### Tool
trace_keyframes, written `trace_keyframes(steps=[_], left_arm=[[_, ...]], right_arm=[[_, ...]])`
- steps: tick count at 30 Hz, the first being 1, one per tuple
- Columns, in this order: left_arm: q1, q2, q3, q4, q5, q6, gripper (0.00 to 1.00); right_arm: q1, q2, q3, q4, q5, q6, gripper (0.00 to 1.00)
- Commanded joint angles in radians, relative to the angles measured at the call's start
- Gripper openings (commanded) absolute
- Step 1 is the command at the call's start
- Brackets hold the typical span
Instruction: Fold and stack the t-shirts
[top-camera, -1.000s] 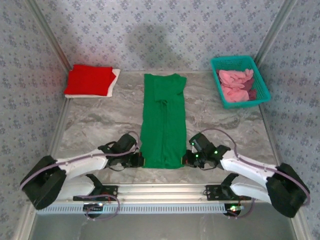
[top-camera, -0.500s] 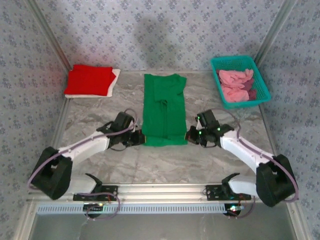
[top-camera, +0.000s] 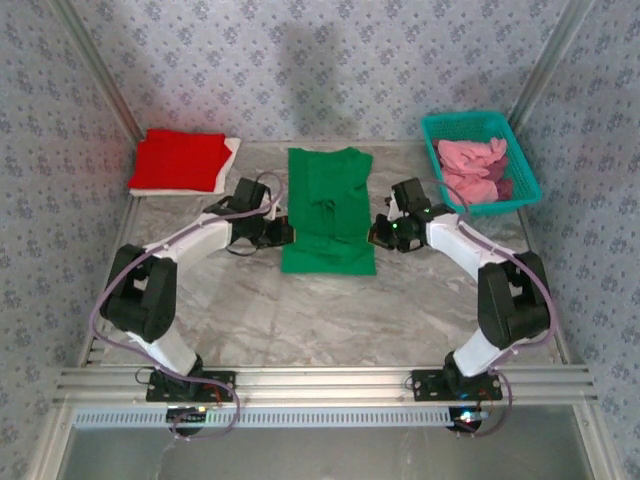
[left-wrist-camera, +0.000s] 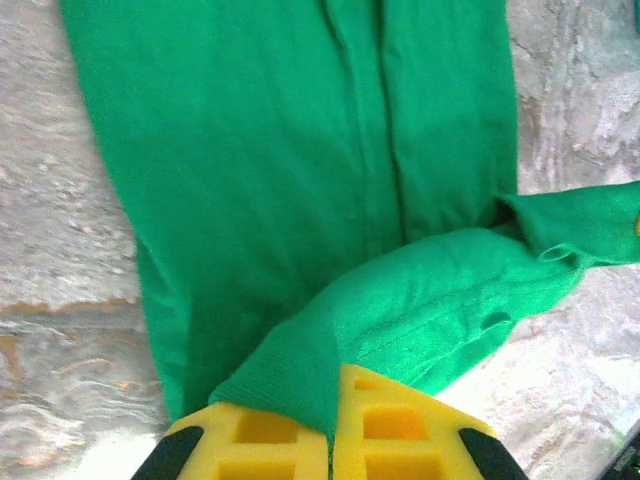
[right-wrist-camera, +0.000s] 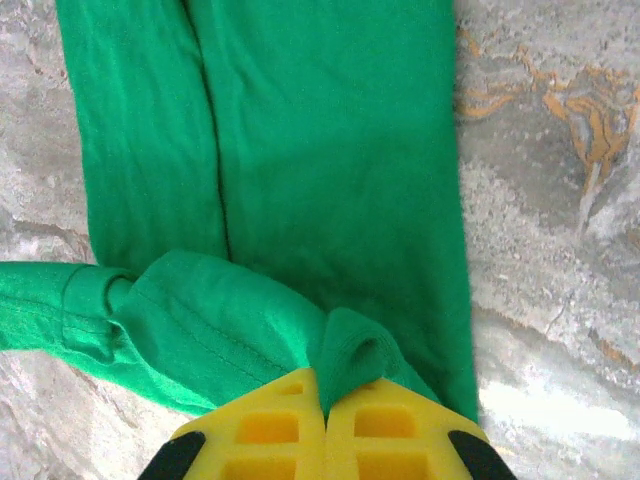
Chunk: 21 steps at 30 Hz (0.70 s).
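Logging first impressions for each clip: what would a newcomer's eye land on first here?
The bright green t-shirt lying lengthwise in the centre, with its near hem pinched on either side by the left gripper and the right gripper, which hold it doubled over itself. After that, the folded red t-shirt at the far left, and the teal basket of pink cloth at the far right.

A robotics test cell is shown, dressed as a laundry station. A marble-patterned worktop is boxed in by wallpaper-printed panels held in bare metal framing. A left arm and a right arm are bolted to an aluminium rail at 6 o'clock. A green t-shirt is spread at the centre, folded t-shirts are stacked at 10 o'clock, and a teal basket is set at 2 o'clock.
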Motion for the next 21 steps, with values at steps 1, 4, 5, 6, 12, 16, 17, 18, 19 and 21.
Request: trace_keyframes(steps=[1, 4, 5, 6, 12, 16, 17, 18, 19, 21], left_arm=[[0.018, 0.023, 0.04, -0.014, -0.009, 0.053, 0.0], [0.034, 0.074, 0.091, -0.013, 0.007, 0.067, 0.0], [0.036, 0.088, 0.105, -0.01, 0.007, 0.072, 0.0], [0.038, 0.105, 0.122, -0.007, 0.003, 0.075, 0.0], [0.057, 0.205, 0.217, -0.021, 0.011, 0.093, 0.0], [0.063, 0.243, 0.257, -0.032, -0.005, 0.108, 0.0], [0.065, 0.256, 0.273, -0.039, -0.004, 0.112, 0.0], [0.065, 0.271, 0.29, -0.049, -0.002, 0.119, 0.0], [0.065, 0.285, 0.305, -0.056, -0.002, 0.124, 0.0], [0.065, 0.305, 0.327, -0.063, -0.006, 0.131, 0.0]], right_arm=[[-0.004, 0.03, 0.06, 0.017, 0.015, -0.037, 0.0], [-0.02, 0.081, 0.094, 0.022, 0.009, -0.047, 0.0], [-0.023, 0.092, 0.101, 0.03, 0.006, -0.048, 0.0], [-0.028, 0.105, 0.106, 0.035, 0.007, -0.048, 0.0], [-0.055, 0.167, 0.186, 0.051, 0.017, -0.041, 0.0], [-0.068, 0.208, 0.219, 0.056, 0.011, -0.044, 0.0], [-0.072, 0.215, 0.225, 0.057, 0.01, -0.046, 0.0], [-0.073, 0.224, 0.233, 0.055, 0.01, -0.047, 0.0], [-0.074, 0.231, 0.239, 0.055, 0.012, -0.049, 0.0], [-0.079, 0.246, 0.25, 0.051, 0.012, -0.053, 0.0]])
